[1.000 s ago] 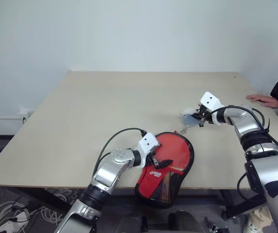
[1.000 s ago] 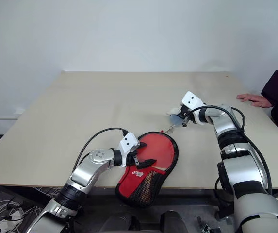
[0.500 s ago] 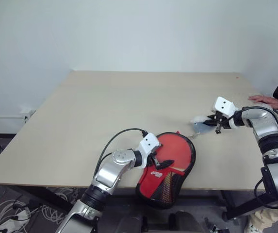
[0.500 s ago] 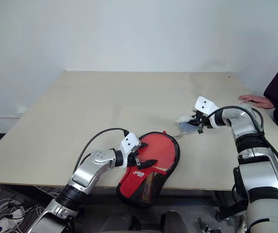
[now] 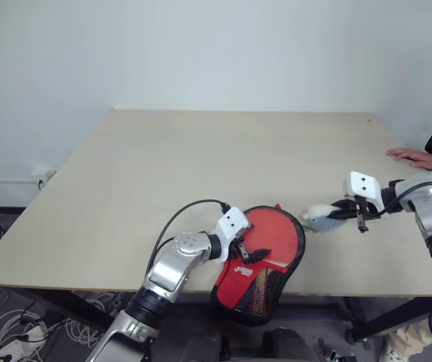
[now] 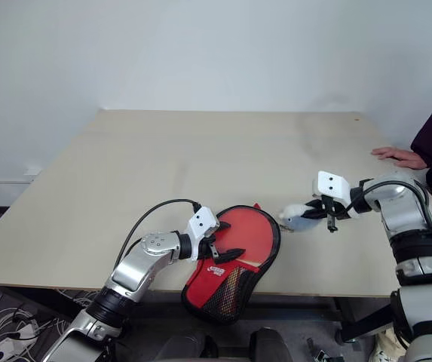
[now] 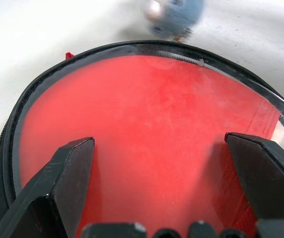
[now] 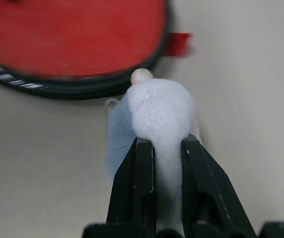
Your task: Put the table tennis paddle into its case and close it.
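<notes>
Fingers of the right end effector (image 8: 167, 148) pinch a fuzzy lump (image 8: 154, 116); left end effector (image 7: 169, 163) gapes over the case (image 7: 146, 148).

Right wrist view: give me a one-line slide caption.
Right gripper shut on a fuzzy white-and-blue charm beside the case rim, above the table.

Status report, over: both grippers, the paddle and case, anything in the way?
Left gripper open over the paddle in the case. Right gripper shut on fuzzy charm beside the case rim. Nothing blocking.
</notes>
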Controlling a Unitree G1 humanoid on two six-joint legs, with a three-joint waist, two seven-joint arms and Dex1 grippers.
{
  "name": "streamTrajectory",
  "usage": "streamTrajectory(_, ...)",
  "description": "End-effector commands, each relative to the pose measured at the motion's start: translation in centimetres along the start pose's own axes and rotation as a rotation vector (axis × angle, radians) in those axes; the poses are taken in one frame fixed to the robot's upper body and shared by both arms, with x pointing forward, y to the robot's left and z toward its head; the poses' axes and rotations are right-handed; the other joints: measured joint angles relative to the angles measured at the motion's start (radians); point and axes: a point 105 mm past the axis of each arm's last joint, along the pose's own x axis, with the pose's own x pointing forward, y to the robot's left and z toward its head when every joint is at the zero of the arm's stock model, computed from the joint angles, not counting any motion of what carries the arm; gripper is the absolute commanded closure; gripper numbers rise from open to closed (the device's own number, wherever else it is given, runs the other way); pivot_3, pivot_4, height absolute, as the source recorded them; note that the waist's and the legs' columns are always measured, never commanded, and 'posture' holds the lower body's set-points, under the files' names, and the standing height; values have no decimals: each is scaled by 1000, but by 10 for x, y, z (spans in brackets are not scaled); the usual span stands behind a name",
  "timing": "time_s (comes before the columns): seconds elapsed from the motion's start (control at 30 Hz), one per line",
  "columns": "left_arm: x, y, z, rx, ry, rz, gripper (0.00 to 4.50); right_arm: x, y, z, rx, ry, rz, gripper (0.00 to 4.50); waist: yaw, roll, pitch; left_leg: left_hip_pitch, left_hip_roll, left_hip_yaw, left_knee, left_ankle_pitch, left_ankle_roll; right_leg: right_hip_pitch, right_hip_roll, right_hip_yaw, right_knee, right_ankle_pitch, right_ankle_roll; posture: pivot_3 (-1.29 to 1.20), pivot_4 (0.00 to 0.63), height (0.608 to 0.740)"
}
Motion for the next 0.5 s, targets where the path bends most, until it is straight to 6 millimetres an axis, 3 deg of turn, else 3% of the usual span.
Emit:
streamTrajectory(0.03, -1, -1, -22, -38, 84, 2, 0, -15, 18, 12, -36, -17, 83, 4085, 3, 0, 0, 0, 0, -1, 0, 0, 0, 0, 0, -1, -1, 0, 0, 0, 0, 729)
streamTrajectory(0.5, 1, 1, -20, -36, 80, 6, 0, -15, 103, 36, 20, -119, 361, 4085, 28, -1, 0, 0, 1, 0, -1, -3, 1, 0, -15, -24, -6, 0, 1, 0, 0, 729)
